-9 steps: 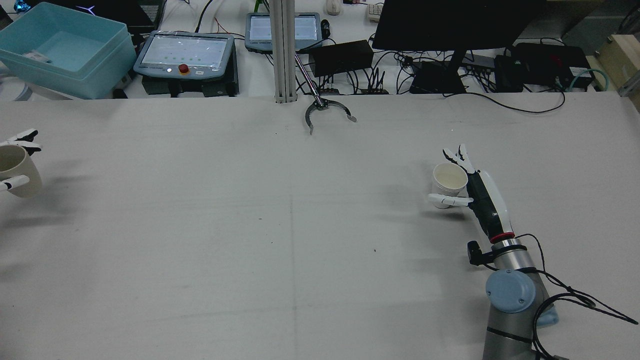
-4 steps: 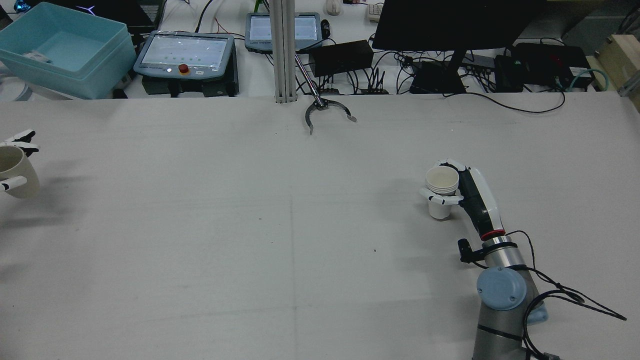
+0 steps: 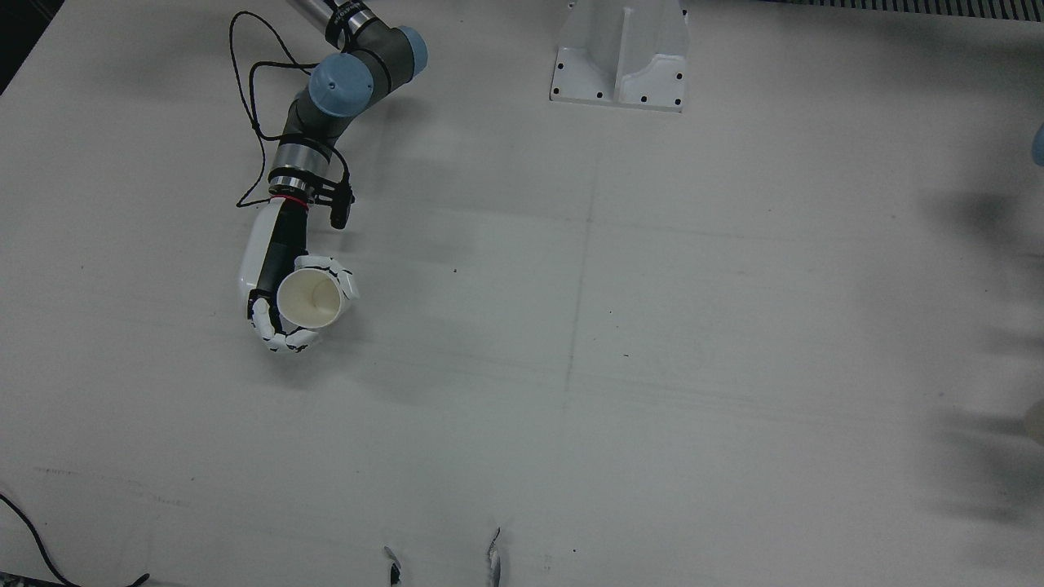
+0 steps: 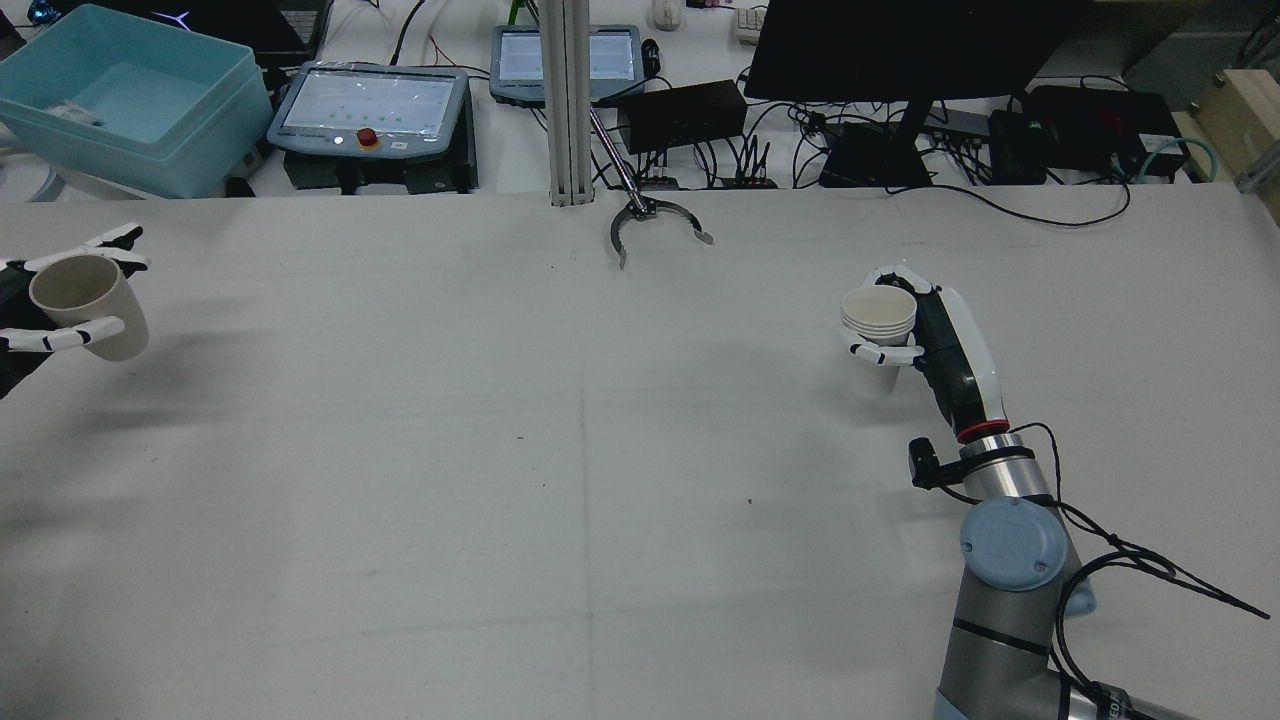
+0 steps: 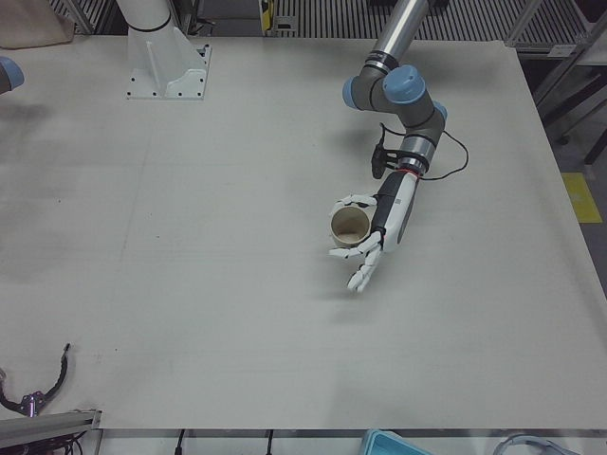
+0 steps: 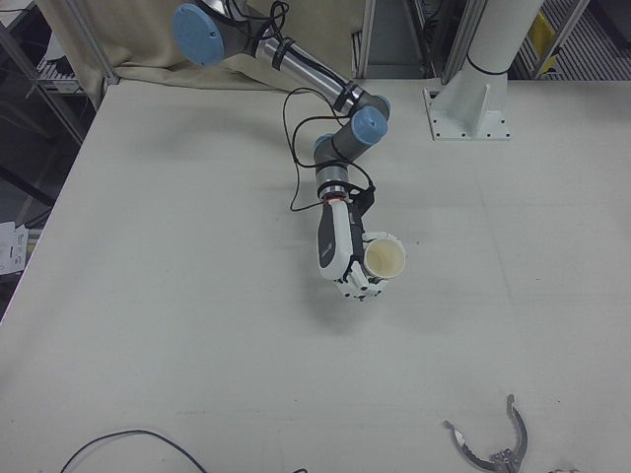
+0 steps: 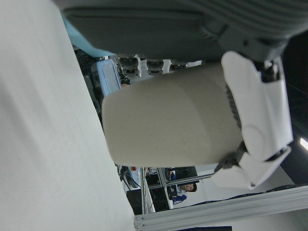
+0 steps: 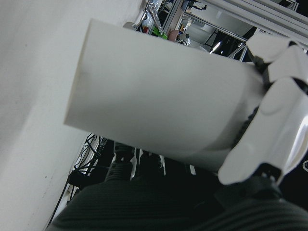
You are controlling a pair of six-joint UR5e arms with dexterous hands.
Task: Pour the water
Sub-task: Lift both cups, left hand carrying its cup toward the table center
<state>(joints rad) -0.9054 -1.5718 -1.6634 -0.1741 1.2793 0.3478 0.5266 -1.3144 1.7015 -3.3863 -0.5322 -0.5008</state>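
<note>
Now, front view first: my right hand (image 3: pixel 285 306) sits in the left half of the frame, fingers wrapped round a white paper cup (image 3: pixel 309 298), mouth up, lifted off the table (image 3: pixel 652 326).

Rear view: that same cup is right of centre, clear above its own shadow. Far at the left edge my left hand (image 4: pixel 40 310) holds a beige cup (image 4: pixel 88 292), fingers closed on it, also off the cloth. The two cups are well apart.

Left-front view: the beige cup (image 5: pixel 350 224) is upright near the middle of the frame, gripped from the right.

Right-front view: the white cup (image 6: pixel 385 259) is upright at centre, gripped from the left.

Left hand view: beige wall fills the frame, fingers at the right.

Right hand view: white wall likewise; whether either cup holds water, I cannot tell.

I judge this the carry stage. Next I need to bring both cups together, one rim above the other, before any tilt.
</note>
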